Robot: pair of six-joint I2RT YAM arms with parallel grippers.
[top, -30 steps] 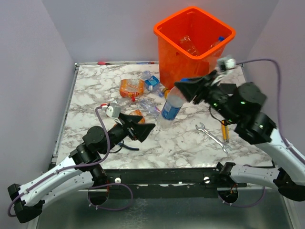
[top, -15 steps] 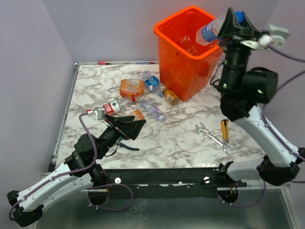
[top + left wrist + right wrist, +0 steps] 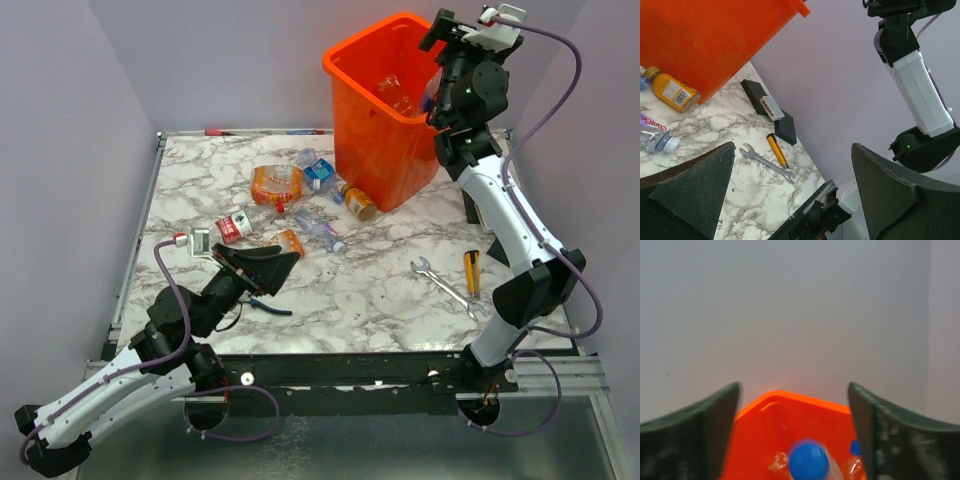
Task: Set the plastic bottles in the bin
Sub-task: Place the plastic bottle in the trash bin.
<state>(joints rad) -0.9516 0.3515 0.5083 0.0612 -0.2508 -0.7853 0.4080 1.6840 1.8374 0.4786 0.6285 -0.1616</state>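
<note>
Right hand spread, wrist-view bottle above bin

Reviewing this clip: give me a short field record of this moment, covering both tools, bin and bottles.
left tool: open, empty, over the table, near left side
right tool: open, above the bin
blue-capped bottle: below the right tool, at the bin's mouth, not gripped
bin contents: a few bottles
table bottles: several, left of the bin
wrench: on the table
</note>
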